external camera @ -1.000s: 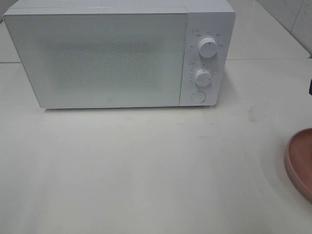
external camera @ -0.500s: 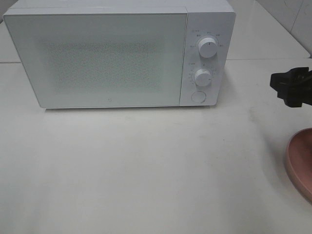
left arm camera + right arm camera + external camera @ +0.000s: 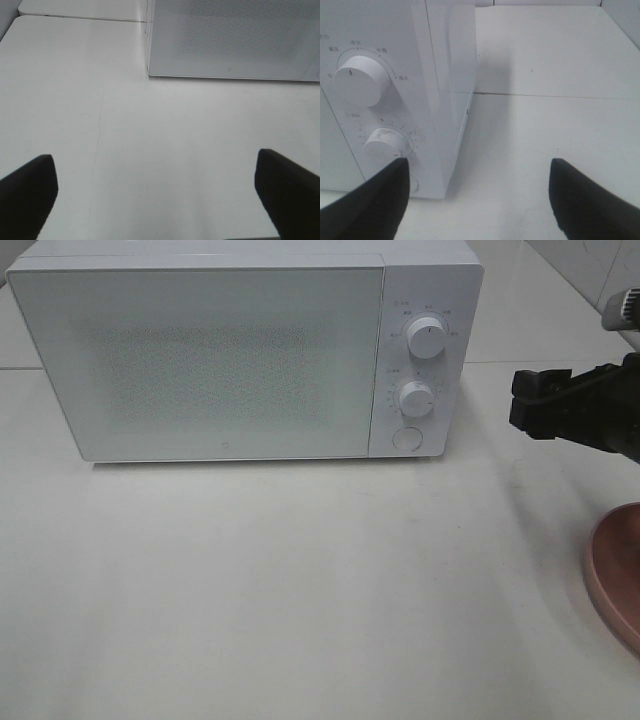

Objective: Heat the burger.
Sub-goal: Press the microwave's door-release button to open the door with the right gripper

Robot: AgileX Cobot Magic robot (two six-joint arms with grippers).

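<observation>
The burger is out of view in every frame. A white microwave (image 3: 200, 360) stands at the back of the table with its door closed; the left wrist view shows its lower front (image 3: 235, 40). My right gripper (image 3: 530, 405) reaches in from the right, open and empty, level with the control panel and a short way to its right. In the right wrist view its gap (image 3: 480, 200) faces the microwave's right side edge and the bare table beyond it. My left gripper (image 3: 157, 200) is open and empty over bare table in front of the microwave's left corner.
A round pink plate (image 3: 620, 570) sits at the right edge of the table, below the right arm. The microwave panel carries two knobs (image 3: 427, 340) (image 3: 415, 398) and a round button (image 3: 406, 438). White tabletop stretches in front of the microwave.
The right gripper has come into the exterior view from the right edge and moved left toward the microwave's control panel. Nothing else has moved.
</observation>
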